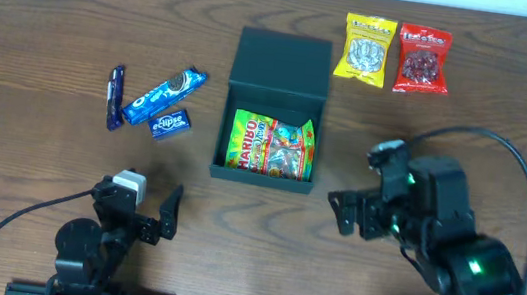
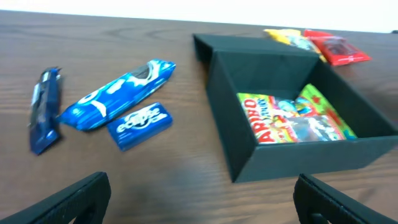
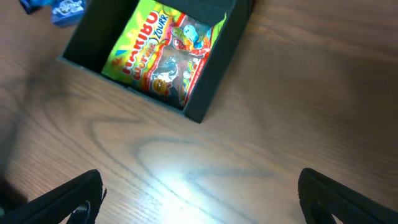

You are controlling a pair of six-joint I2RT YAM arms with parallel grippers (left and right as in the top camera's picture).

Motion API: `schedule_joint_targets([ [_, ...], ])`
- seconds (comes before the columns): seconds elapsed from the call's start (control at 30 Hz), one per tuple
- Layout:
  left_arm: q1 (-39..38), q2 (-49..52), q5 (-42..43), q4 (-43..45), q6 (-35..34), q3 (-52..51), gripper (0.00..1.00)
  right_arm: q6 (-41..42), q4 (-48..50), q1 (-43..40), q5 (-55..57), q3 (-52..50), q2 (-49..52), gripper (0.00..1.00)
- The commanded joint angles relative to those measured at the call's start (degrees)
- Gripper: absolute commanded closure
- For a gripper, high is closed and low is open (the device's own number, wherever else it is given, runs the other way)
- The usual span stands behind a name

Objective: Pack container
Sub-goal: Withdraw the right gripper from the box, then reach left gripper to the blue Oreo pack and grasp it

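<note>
Found left hand [image 2: 199,194] wide, empty; right hand [image 3: 200,194] same. Advised: grip long blue foil biscuit packet [image 1: 163,95] mid-length, upper left; clear wall of dark teal-green square rigid box [image 1: 282,64].

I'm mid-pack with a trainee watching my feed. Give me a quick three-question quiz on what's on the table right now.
1. True or false: the Haribo bag lies inside the open container.
2. How many packets lie on the table outside it?
3. The yellow packet and red packet lie: A) left of the container, B) right of its lid, C) inside it.
Key: 1 true; 2 five; 3 B.
</note>
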Motion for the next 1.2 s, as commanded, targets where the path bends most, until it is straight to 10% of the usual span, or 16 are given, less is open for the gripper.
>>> schedule_joint_targets([
  [0.0, 0.28, -0.24, 2.29, 1.31, -0.22, -0.79, 0.05, 0.33, -1.92, -0.37, 1.25, 0.39, -5.11, 0.01],
  [0.4, 0.28, 14.84, -2.71, 8.22, 1.84, 6.27, 0.05, -0.46, -6.62, -0.37, 1.25, 0.39, -9.4, 0.01],
  [1.17, 0.26, 81.94, -7.98, 10.25, 19.56, 48.76, 0.05, -0.46, -6.62, -0.37, 1.25, 0.39, -9.38, 0.01],
])
